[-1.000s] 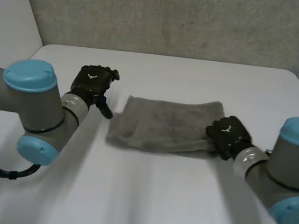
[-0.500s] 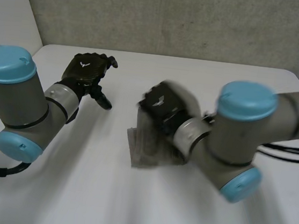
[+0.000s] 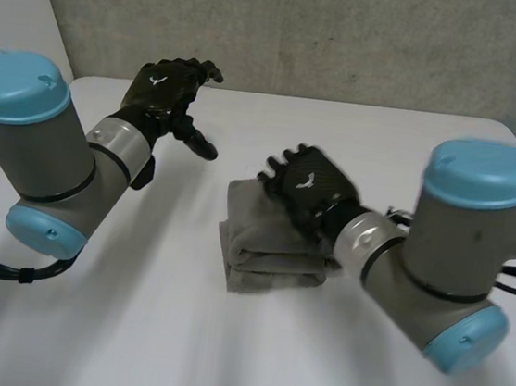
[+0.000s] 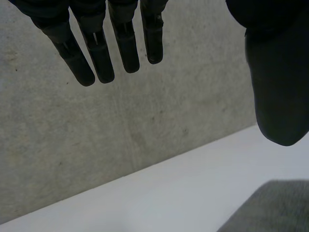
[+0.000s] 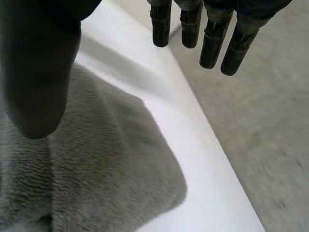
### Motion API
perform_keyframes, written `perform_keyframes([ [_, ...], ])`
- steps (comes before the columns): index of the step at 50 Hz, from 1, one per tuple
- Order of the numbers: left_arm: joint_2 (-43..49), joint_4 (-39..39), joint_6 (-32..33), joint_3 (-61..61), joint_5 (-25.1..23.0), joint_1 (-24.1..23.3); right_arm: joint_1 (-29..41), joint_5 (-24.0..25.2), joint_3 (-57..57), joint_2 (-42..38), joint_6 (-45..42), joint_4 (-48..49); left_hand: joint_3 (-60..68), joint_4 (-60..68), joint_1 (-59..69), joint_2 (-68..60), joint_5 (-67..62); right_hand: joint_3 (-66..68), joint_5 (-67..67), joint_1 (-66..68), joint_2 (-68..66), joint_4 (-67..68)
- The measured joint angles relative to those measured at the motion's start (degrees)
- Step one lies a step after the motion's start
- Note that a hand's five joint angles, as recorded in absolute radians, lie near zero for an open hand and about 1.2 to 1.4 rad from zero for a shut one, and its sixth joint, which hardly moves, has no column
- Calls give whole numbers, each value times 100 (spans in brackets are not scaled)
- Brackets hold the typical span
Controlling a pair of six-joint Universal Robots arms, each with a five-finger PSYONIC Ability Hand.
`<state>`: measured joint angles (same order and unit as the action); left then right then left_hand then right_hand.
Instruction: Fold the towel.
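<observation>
- Table (image 3: 221,356): one, white. It carries the towel near its middle
- Arms: two, with grey joints and light-blue caps, one on each side of the towel
- Towel (image 3: 265,250): one, grey. It lies flat on the table as a compact stack, with layers showing along the near edge
- Towel handling (judgement): soft, limp and light, with a plush pile. It is not fragile, but stacked layers can slide apart or spring open. Take hold at a corner or free edge, pinching all layers between thumb and fingers
- Right hand (image 3: 305,189): one, open, with straight fingers and the thumb spread apart. It is over the far side of the towel and grips nothing. Contact with the cloth cannot be confirmed
- Left hand (image 3: 162,94): one, open with curved fingers, raised above the table, well apart from the towel and empty
</observation>
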<state>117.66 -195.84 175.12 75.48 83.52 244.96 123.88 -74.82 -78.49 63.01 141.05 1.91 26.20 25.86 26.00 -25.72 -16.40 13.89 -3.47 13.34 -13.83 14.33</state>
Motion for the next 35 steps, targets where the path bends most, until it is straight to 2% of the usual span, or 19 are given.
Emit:
perform_keyframes([
  [8,276,81,-332,-128,1,-387,-757,54,76,214,2072,-41,-12,-4,-3,11,52,0,0,0,0,0],
  [14,566,431,-301,-78,17,-764,-1066,92,213,-178,3002,-136,-282,-201,-217,136,382,0,0,0,0,0],
  [19,789,790,-146,-46,54,-1009,-1156,99,280,-607,3117,-249,-711,-623,-630,634,824,0,0,0,0,0],
  [26,1079,958,258,14,89,-1118,-1170,105,273,-1053,3044,-359,-797,-702,-724,756,947,0,0,0,0,0],
  [35,1133,954,581,47,206,-1078,-1147,123,184,-1025,3021,-380,-1014,-927,-911,961,1108,0,0,-32,0,0],
])
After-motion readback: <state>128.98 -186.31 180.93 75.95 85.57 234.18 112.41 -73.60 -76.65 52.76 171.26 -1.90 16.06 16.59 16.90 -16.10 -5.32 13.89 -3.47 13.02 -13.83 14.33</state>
